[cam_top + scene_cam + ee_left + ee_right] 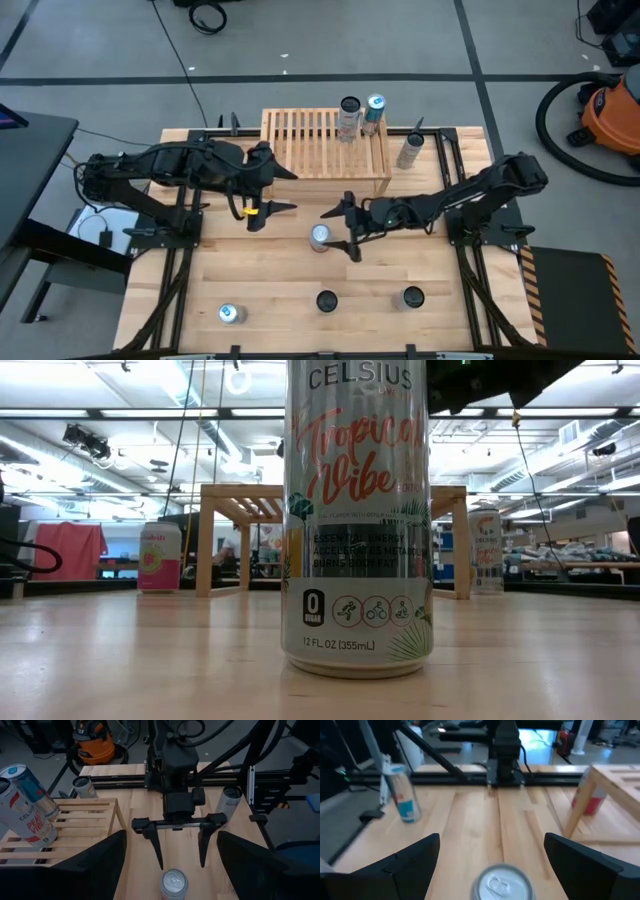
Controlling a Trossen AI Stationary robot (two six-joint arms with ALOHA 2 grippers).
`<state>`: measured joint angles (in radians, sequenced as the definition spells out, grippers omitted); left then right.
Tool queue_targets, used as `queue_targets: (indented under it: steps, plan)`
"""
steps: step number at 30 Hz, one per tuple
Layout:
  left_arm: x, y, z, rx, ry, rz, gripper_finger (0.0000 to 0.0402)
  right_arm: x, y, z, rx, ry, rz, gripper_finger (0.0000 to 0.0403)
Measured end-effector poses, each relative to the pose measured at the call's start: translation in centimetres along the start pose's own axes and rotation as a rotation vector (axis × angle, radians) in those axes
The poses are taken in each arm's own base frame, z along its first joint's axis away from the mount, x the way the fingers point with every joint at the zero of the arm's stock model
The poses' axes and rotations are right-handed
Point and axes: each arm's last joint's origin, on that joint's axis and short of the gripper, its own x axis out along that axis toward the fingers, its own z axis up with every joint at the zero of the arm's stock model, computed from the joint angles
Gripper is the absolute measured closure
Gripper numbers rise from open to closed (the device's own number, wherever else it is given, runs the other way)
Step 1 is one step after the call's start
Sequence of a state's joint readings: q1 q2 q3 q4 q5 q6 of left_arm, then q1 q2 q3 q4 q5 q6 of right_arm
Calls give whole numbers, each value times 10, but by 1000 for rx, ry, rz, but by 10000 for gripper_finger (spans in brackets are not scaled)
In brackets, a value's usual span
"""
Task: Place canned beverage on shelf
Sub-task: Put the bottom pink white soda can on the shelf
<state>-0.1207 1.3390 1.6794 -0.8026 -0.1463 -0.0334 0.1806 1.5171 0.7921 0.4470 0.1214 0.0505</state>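
Note:
A silver can [320, 237] stands upright on the table's middle, just in front of the light wooden shelf [325, 150]. My right gripper [342, 235] is open, its fingers on either side of the can's right part and not touching it. The can top shows between the fingers in the right wrist view [502, 882]. My left gripper [284, 190] is open and empty in front of the shelf's left part. Two cans [349, 115] [375, 110] stand on the shelf's far right corner.
Another can [410, 150] stands on the table right of the shelf. Three cans [230, 314] [327, 300] [412, 297] stand near the front edge; the middle one fills the low view [358, 520]. A red can [590, 797] stands by a shelf leg.

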Motion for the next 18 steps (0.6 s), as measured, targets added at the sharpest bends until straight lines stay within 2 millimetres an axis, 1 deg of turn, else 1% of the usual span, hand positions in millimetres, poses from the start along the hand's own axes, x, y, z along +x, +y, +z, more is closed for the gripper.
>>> queue_targets:
  steps: [4,9,18]
  plan:
    - [0,0,-1,2,11,0,88,4,-1,-6,-4,27,-56,33]
    - [0,0,-1,1,12,0,88,3,-2,-5,38,17,-59,33]
    - [0,0,-1,-1,11,0,88,4,-2,-5,32,11,-61,33]
